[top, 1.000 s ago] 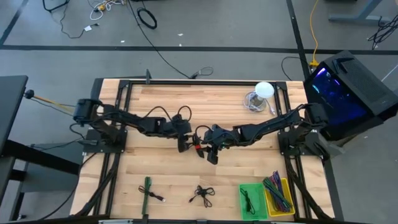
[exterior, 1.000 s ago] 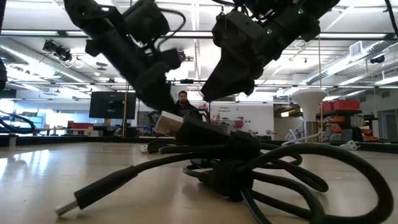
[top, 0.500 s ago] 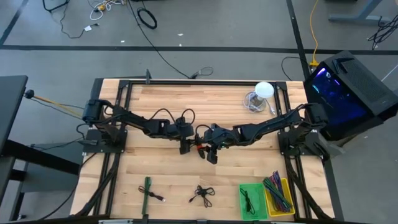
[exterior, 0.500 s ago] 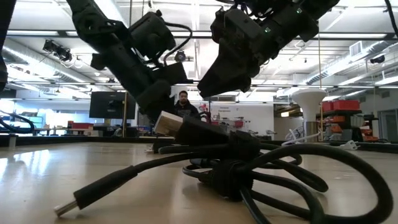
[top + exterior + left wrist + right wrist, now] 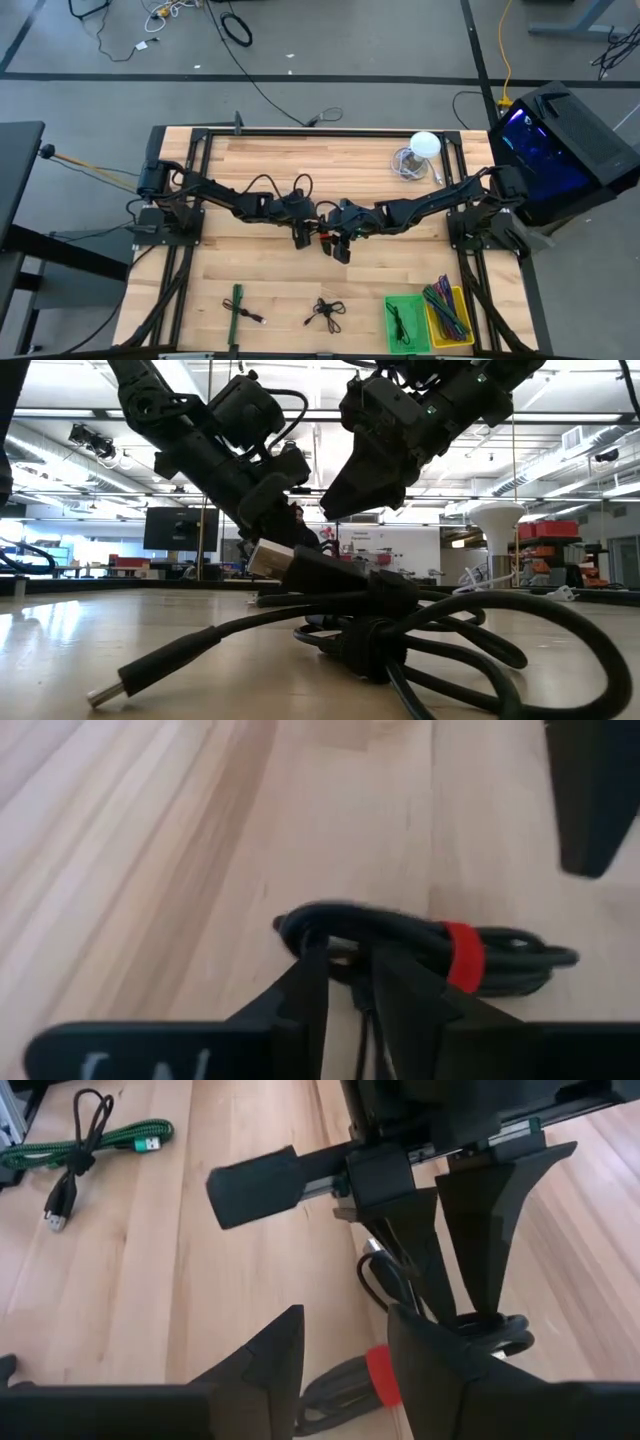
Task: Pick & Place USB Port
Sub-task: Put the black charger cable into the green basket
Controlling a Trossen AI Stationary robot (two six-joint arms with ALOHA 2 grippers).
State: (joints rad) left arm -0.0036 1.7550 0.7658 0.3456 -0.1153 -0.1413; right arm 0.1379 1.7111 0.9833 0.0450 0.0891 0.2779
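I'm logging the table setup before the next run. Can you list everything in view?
Bundled cable: one, black with red tie, table centre, between both pincers.
Green cable: one, green braided, front left.
Small black cable: one, black, front centre.
Green bin: one, green, front right, black cable inside.
Yellow bin: one, yellow, beside green bin, mixed cables inside.
White lamp: one, white, back right.
Left pincer: dark, at the bundled cable, fingers straddling it.
Right pincer: dark, open, just beside the bundle.

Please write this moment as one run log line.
left gripper: closing around black cable | right gripper: open above it | cable on table
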